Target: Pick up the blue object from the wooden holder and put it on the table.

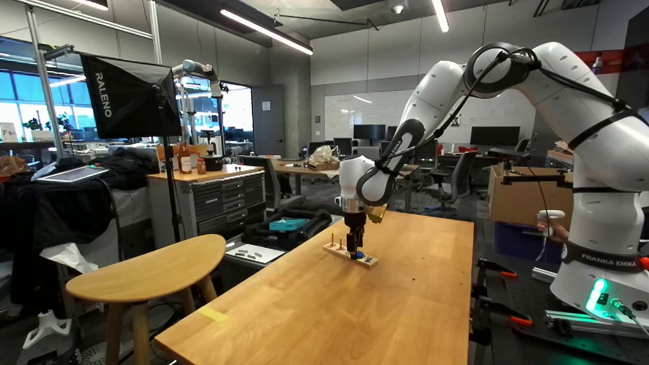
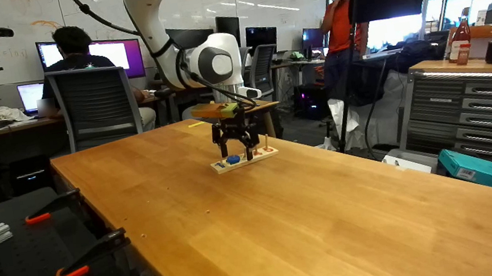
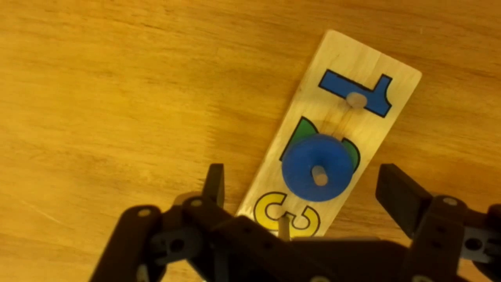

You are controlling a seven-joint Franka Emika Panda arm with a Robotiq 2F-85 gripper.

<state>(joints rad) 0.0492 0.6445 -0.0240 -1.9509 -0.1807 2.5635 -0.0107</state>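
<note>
Your pincer (image 3: 300,176) is spread wide, with one of its fingers (image 3: 401,197) on each side of the wooden holder (image 3: 360,56). The blue object (image 3: 300,168) is a round disc sitting on the wooden holder, around a peg (image 3: 319,176); in the wrist view you see that peg's tip in the hole at its middle. It covers most of a green 2 (image 3: 302,131) and lies between a blue 1 (image 3: 375,101) and a yellow 3 (image 3: 261,211). You have a gap showing between it and either finger. Another peg (image 3: 356,100) stands on the 1, and a third peg (image 3: 283,227), partly hidden by the pincer, stands at the 3.

In both exterior views your arm (image 1: 431,94) points the pincer down at the wooden holder, which lies flat on the counter (image 2: 335,203) near a long edge, on the side away from the arm's base (image 1: 573,284). You cannot tell whether the fingers touch the counter. A yellow strip (image 1: 214,314) lies near one end of it. In an exterior view you also see a standing person (image 2: 341,29) in orange and a seated person (image 2: 72,39) before screens (image 2: 120,46).
</note>
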